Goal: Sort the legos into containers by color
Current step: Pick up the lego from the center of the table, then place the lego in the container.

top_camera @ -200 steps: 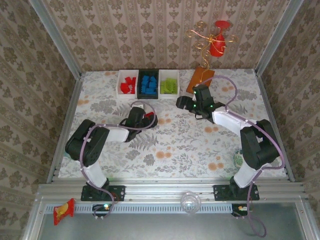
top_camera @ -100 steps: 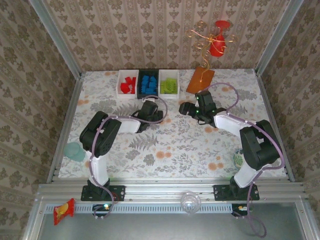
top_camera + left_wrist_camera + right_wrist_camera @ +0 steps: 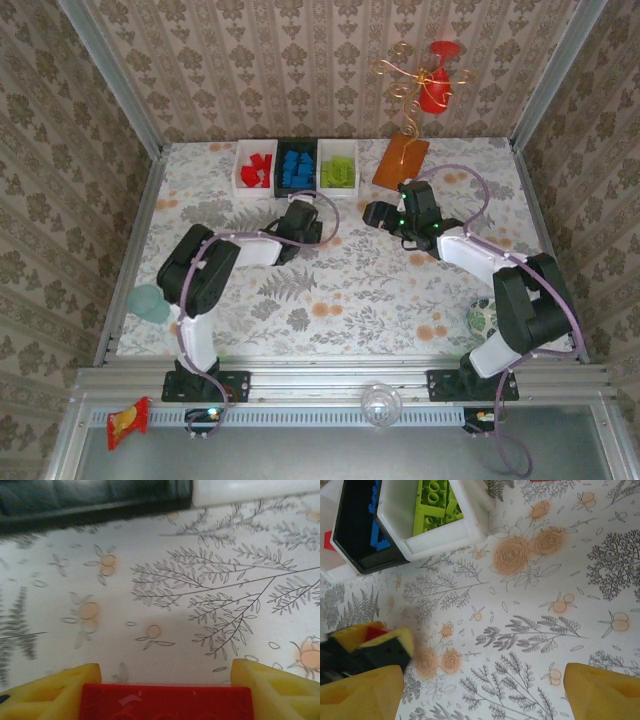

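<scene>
Both arms outstretched near the bins

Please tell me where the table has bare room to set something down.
Free: the table's front middle between the arms, the back left corner beside the bin of red bricks, and right of the orange board. Crowded: ahead of the bins, where the left end effector grips a red brick beside the open right end effector.

Red brick cut off by bottom edge of left wrist view, black bin blurred along top, white bin cropped at corner, left gripper smeared in right wrist view, teal cup part hidden behind left arm.
</scene>
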`<state>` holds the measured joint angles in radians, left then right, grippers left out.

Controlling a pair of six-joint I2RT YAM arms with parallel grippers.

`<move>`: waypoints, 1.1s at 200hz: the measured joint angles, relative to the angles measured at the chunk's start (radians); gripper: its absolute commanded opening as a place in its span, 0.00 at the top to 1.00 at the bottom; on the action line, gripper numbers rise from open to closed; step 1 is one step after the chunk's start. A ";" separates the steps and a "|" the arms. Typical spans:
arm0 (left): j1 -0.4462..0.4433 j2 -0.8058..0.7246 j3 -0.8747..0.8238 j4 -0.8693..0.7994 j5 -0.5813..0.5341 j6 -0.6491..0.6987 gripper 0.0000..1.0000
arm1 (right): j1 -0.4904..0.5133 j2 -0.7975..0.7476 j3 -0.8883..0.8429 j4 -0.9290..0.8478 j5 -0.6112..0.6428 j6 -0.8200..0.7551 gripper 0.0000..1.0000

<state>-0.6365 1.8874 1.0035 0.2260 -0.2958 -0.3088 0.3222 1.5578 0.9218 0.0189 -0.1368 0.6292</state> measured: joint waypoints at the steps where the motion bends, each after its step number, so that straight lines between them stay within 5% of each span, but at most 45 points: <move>1: 0.002 -0.003 -0.001 0.000 0.000 0.000 0.48 | 0.000 -0.001 -0.001 0.000 0.000 0.000 0.15; 40: 0.146 -0.131 0.060 0.004 0.001 0.034 0.48 | 0.022 -0.064 -0.043 0.035 -0.003 -0.010 0.14; 94: 0.343 -0.010 0.315 -0.026 0.029 0.047 0.47 | 0.186 -0.159 -0.113 0.092 -0.001 -0.120 0.10; 169: 0.407 0.338 0.706 -0.150 0.087 0.075 0.40 | 0.213 -0.233 -0.180 0.135 0.027 -0.159 0.08; 220: 0.409 0.401 0.846 -0.246 0.132 0.105 0.23 | 0.214 -0.266 -0.192 0.130 0.057 -0.159 0.08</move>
<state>-0.2276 2.2887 1.8492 -0.0200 -0.1642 -0.2043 0.5362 1.2919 0.7300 0.1486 -0.0799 0.4698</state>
